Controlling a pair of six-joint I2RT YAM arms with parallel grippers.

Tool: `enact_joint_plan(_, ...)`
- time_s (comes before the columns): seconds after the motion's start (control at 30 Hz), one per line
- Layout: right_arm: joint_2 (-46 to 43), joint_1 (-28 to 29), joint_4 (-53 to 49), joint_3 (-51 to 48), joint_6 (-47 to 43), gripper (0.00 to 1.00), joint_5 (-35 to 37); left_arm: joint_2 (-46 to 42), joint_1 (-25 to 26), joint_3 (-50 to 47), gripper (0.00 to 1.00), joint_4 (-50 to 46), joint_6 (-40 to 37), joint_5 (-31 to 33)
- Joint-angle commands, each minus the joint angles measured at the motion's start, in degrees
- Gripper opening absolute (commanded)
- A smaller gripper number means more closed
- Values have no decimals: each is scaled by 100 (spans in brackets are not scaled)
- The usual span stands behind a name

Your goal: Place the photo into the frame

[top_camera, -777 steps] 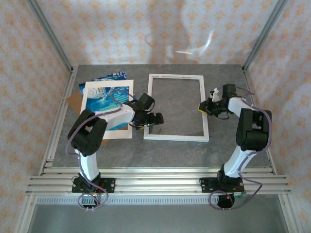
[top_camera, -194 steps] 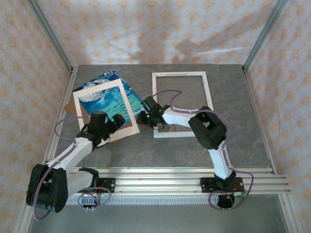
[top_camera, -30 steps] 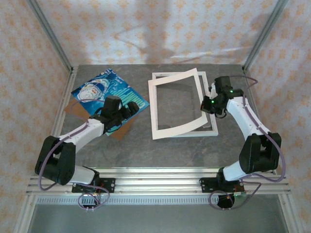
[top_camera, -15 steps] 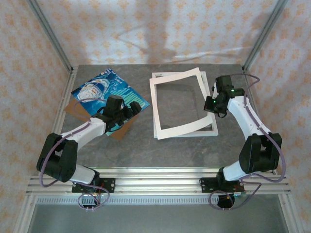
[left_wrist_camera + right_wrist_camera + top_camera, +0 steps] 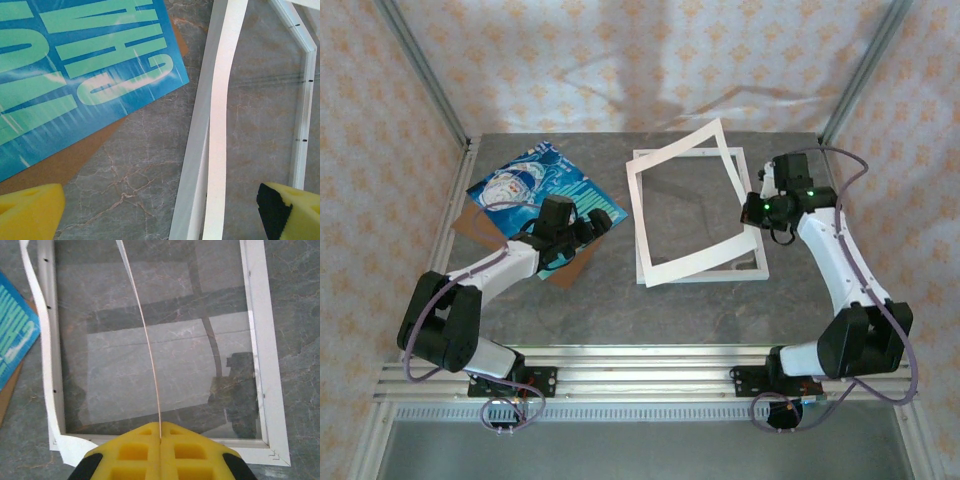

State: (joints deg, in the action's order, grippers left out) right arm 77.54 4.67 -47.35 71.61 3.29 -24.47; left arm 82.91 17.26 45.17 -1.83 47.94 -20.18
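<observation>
The blue-teal photo [image 5: 545, 190] lies at the left of the table on a brown backing board [image 5: 565, 268]. In the left wrist view the photo [image 5: 75, 60] fills the upper left. The white frame [image 5: 740, 272] lies flat in the middle. Over it a cream mat [image 5: 638, 220] is tilted, right edge raised and left edge down near the frame's left rail [image 5: 195, 150]. My right gripper [image 5: 752, 212] is shut on that raised edge, which shows edge-on as a thin line [image 5: 145, 340] running from my closed right gripper [image 5: 160, 437]. My left gripper [image 5: 600, 225] hovers open between photo and frame, holding nothing.
Metal corner posts and patterned walls ring the grey stone table [image 5: 650, 320]. The mat's low edge [image 5: 220, 125] bends close to my left gripper's yellow pads [image 5: 30, 210]. Bare table lies in front of the frame.
My right gripper has risen and drawn back right with the mat's edge, so the mat tilts more steeply over the frame. The left arm has moved too, but is now almost still.
</observation>
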Motion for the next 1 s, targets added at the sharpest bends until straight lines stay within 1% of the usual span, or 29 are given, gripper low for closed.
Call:
enact_joint_plan(0.0,-207,-36,-161,281,8,0,-169,62,40,126,100,90,-22,-32)
enact_joint_plan(0.07,-247,-36,-139,331,60,0,-382,80,45,141,100,93,-22,-51)
enact_joint_plan(0.17,-360,-36,44,368,209,0,-959,102,50,147,100,112,-13,-72)
enact_joint_plan(0.27,-420,-36,42,509,311,0,-914,109,50,139,100,120,-14,-81)
enact_joint_plan(0.37,-413,-36,8,640,365,0,-1040,116,45,119,100,121,-31,-78)
enact_joint_plan(0.43,-336,-36,-118,668,188,0,-841,135,50,111,100,144,-33,-95)
enact_joint_plan(0.5,-111,-45,-308,665,-2,0,-810,155,50,102,100,182,-26,-128)
enact_joint_plan(0.63,409,-45,-708,721,-393,0,-1099,155,50,107,100,198,-22,-143)
enact_joint_plan(0.7,607,-45,-863,756,-590,0,-952,172,50,98,100,226,-22,-129)
enact_joint_plan(0.8,898,-45,-1112,920,-758,0,-478,248,47,92,100,295,19,-178)
enact_joint_plan(0.97,1270,-45,-1354,1083,-1124,0,-137,354,45,112,100,358,48,-276)
